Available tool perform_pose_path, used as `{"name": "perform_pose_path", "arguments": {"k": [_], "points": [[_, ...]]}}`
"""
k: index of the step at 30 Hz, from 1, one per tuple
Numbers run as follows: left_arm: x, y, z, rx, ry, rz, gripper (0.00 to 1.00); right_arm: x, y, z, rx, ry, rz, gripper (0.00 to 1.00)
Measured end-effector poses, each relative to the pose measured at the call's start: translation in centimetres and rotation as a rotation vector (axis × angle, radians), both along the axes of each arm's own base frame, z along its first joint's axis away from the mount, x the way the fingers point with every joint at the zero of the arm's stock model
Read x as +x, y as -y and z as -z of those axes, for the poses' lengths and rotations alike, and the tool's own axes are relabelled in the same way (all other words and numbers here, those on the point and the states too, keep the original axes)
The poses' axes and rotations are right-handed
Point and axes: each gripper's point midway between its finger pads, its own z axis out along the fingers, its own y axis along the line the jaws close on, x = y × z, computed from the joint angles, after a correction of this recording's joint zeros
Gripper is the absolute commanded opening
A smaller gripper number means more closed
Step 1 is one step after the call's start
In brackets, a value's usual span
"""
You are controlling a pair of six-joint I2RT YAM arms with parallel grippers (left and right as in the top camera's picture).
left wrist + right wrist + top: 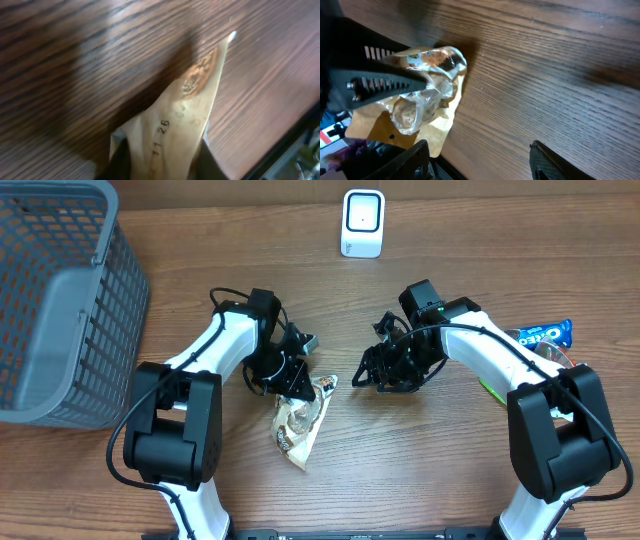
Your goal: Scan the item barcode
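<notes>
Item one, left end effector [292, 380]: jaws drawn together on one end of the snack packet [298, 425]. In the wrist view the tan paper rises from between the dark fingers [120, 165], with a printed date code showing. Item two, the snack packet itself: tan paper with a clear window. The end nearer the scanner [362, 222] is pinched, and the rest trails toward the robot's base, apparently lying on the table [400, 470]. No barcode can be made out on any face shown. Item three, right end effector [368, 372]: jaws apart, nothing between them, hovering near the packet on its other side. Item four, the white scanner: upright at the far edge of the table, well apart from the packet. Also present: a grey basket [60, 300] at far left and an Oreo pack [545, 333] by the right arm. Handling note, offered as a judgement: the pinch is on a thin, floppy edge, so lift slowly. Let the right end effector take the free end to keep the packet flat, find the barcode face, and turn it squarely toward the scanner's window.
</notes>
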Motion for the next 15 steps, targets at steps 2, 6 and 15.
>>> {"name": "perform_pose_path", "arguments": {"k": [2, 6, 15], "points": [[0.1, 0.2, -0.2, -0.015, 0.001, -0.003, 0.04, -0.1, -0.2, -0.2, 0.014, -0.005, -0.002, 0.62], [0.9, 0.5, -0.7, -0.020, 0.014, -0.021, 0.04, -0.2, -0.5, -0.5, 0.043, -0.014, -0.006, 0.61], [7.7, 0.1, -4.7, 0.033, 0.126, -0.259, 0.04, 1.1, -1.6, -2.8, 0.114, 0.061, -0.003, 0.63]]}}
